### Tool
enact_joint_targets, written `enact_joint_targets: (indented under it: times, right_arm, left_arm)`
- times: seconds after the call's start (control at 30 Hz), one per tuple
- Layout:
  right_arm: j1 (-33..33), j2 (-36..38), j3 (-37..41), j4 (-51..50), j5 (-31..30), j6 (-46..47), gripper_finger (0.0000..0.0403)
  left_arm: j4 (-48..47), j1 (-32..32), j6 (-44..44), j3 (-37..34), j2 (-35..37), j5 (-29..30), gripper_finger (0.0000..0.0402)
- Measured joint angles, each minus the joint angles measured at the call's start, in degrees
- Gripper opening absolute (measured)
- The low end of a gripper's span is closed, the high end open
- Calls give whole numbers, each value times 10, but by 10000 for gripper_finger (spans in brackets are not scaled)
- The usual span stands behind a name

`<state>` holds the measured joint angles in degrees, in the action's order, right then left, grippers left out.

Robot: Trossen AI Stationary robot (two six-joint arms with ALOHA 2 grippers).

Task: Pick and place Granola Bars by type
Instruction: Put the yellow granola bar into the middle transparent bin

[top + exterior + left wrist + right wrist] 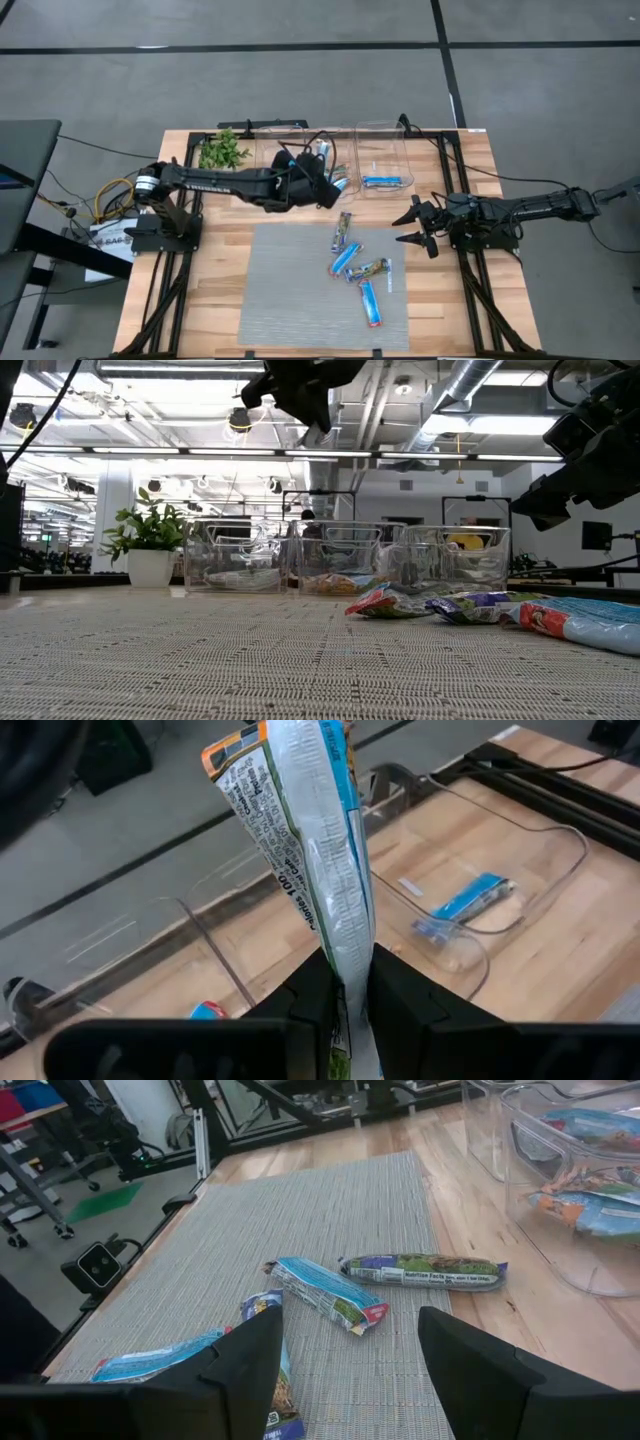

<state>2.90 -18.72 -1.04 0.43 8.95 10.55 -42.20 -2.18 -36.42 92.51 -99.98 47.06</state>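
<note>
Left pincer [345,995] clenched on silver-white/blue foil bar [310,840], above clear plastic bins [385,160] for sorting; right pincer [415,227] released, waiting beside mat bars [358,268].

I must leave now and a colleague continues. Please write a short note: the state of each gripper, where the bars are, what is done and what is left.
Left gripper: jaws shut on a silver-white bar with blue, held above the clear bins, over the middle bin.
Right gripper: jaws open, empty, waiting at the right edge of the grey mat.
Done: one blue bar lies in the right bin; the middle bin holds some bars too.
Left: release the held bar, then sort the four bars on the mat.
</note>
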Motion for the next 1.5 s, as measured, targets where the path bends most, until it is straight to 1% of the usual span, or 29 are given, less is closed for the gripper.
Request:
enact_joint_targets:
  times: [0.2, 0.33, 0.43, 0.5, 0.6, 0.7, 0.77, 0.87, 0.93, 1.07, 1.27, 1.37, 1.5]
  right_arm:
    - [0, 0, 0, 0, 0, 0, 226]
    - [0, 0, 0, 0, 0, 0, 226]
    - [0, 0, 0, 0, 0, 0, 226]
    - [0, 0, 0, 0, 0, 0, 226]
    - [0, 0, 0, 0, 0, 0, 226]
    - [0, 0, 0, 0, 0, 0, 226]
    - [0, 0, 0, 1, 0, 0, 226]
    - [0, 0, 0, 0, 0, 0, 226]
    - [0, 0, 0, 0, 0, 0, 226]
    - [0, 0, 0, 0, 0, 0, 226]
    - [0, 0, 0, 0, 0, 0, 226]
    - [0, 0, 0, 0, 0, 0, 226]
    - [0, 0, 0, 0, 0, 0, 226]
  left_arm:
    - [28, 21, 35, 0, 0, -4, 47]
    - [49, 51, 83, 0, -4, -37, 47]
    - [67, 77, 129, 0, -6, -88, 47]
    - [98, 93, 164, 0, -15, -121, 47]
    - [101, 115, 215, -1, -27, -173, 47]
    - [97, 134, 274, 0, -45, -239, 47]
    - [97, 145, 320, 0, -61, -297, 47]
    - [94, 154, 390, 0, -87, -367, 47]
    - [94, 157, 434, 0, -101, -397, 47]
    - [79, 159, 491, -1, -127, -402, 47]
    - [75, 163, 496, 0, -139, -386, 54]
    - [68, 166, 494, 0, -140, -384, 74]
    - [70, 167, 493, 0, -140, -384, 115]
